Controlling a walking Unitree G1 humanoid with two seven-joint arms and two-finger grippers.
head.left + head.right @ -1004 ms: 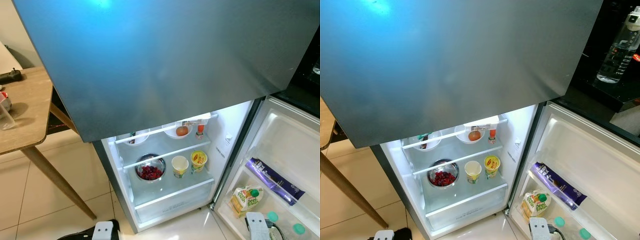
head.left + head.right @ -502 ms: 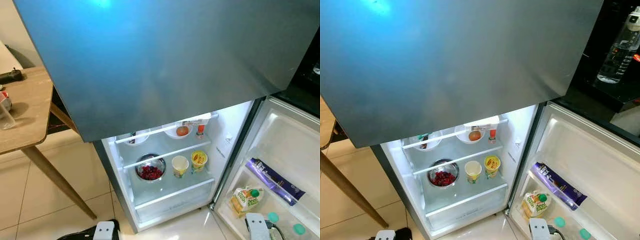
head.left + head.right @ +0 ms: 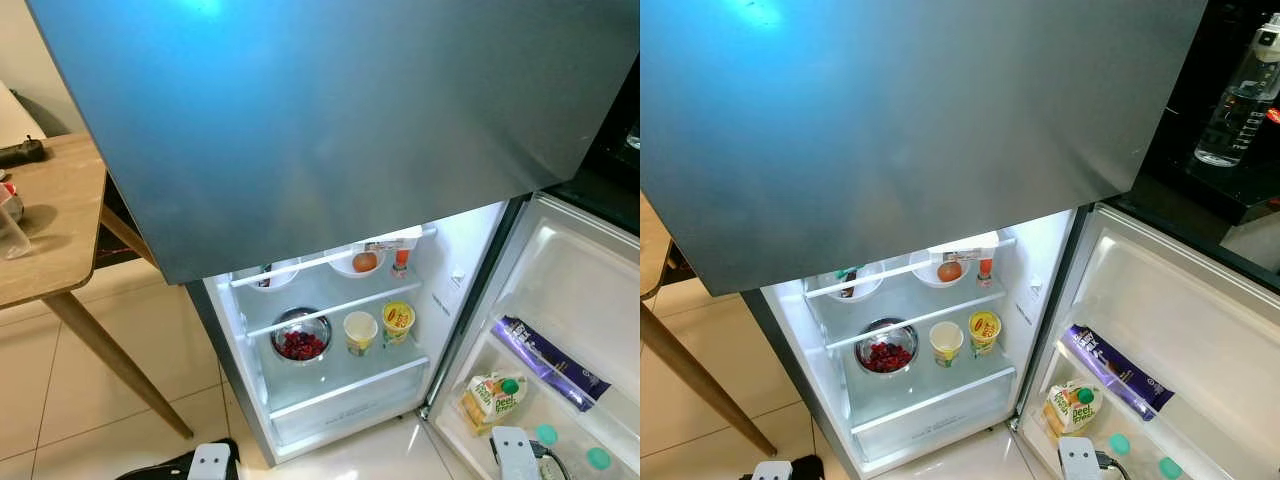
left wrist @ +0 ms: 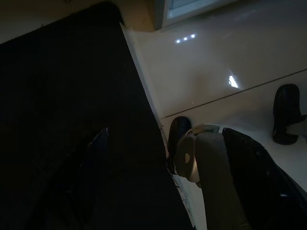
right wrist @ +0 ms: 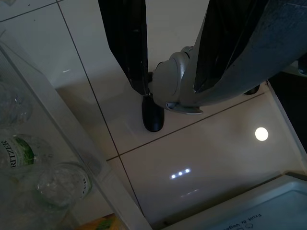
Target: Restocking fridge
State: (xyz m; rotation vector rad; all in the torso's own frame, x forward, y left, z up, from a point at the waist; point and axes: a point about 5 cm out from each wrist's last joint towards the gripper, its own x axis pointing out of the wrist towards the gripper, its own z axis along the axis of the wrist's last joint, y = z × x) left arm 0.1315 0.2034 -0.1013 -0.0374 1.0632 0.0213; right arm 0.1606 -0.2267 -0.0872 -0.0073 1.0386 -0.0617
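The fridge's lower compartment (image 3: 440,260) stands lit, its door (image 3: 580,290) swung out to the right. The top shelf holds a white bowl (image 3: 265,278), a second bowl with an orange fruit (image 3: 364,262) and a small red bottle (image 3: 400,260). One shelf down are a steel bowl of red berries (image 3: 300,341), a white cup (image 3: 360,330) and a yellow cup (image 3: 397,320). The door rack carries a purple pack (image 3: 550,362), a juice carton (image 3: 492,395) and teal-capped bottles (image 3: 545,433). Both arms hang low, left wrist (image 3: 210,462) and right wrist (image 3: 515,452).
The grey upper fridge door (image 3: 330,120) looms close overhead. A wooden table (image 3: 50,220) with slanted legs stands to the left. A clear water bottle (image 3: 1238,90) sits on a dark counter at the right. Glossy floor tiles (image 5: 206,148) and my own feet show below.
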